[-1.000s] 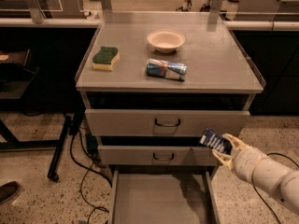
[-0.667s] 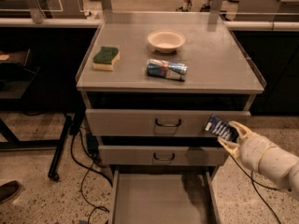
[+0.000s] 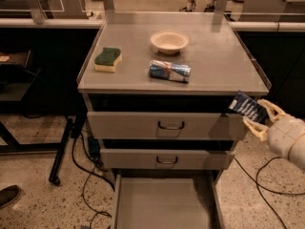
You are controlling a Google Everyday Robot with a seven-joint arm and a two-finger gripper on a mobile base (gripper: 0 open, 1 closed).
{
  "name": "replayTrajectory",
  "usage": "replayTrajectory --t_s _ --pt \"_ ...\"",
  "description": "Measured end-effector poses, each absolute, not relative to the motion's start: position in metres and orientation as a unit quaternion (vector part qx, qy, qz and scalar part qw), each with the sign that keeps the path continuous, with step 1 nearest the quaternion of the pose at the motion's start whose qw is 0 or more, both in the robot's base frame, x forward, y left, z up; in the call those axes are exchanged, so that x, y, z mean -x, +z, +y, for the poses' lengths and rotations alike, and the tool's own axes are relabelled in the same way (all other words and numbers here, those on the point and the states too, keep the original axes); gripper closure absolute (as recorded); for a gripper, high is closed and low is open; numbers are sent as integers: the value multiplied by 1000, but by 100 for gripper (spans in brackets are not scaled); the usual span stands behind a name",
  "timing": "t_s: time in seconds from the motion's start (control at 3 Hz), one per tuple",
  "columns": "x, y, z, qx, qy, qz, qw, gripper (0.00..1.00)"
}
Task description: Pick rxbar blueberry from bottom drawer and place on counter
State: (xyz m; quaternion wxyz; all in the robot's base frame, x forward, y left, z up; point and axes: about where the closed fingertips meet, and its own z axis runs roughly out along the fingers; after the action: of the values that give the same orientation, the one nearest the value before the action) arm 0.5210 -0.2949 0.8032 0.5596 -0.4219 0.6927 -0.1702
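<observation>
the gripper (image 3: 258,116) is clamping the rxbar blueberry (image 3: 246,107) between its two pale fingers, hanging in the air at about seven o'clock from the front right corner of the tabletop (image 3: 224,56), level with the top drawer (image 3: 133,125); the bar is riding clear of the bottom drawer (image 3: 162,202), which is standing pulled out at six o'clock; the dark wrapper is lying tilted, its long axis running from ten o'clock down to four; the free landing space is sitting toward eleven o'clock from the gripper, above the raised rim, so the coming move is probably calling for a lift and then a swing inward; the sponge (image 3: 108,59), bowl (image 3: 169,41) and shiny blue packet (image 3: 169,71) are occupying the tabletop's left and middle, well apart from that right side
</observation>
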Motion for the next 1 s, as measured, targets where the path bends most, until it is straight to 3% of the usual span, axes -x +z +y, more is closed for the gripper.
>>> replayTrajectory --t_s 0.33,0.67,1.0 --pt "-520 807 -297 420 -173 692 562 100" --pt "-573 878 -301 412 -186 669 591 100" --pt "-573 878 -301 412 -186 668 591 100"
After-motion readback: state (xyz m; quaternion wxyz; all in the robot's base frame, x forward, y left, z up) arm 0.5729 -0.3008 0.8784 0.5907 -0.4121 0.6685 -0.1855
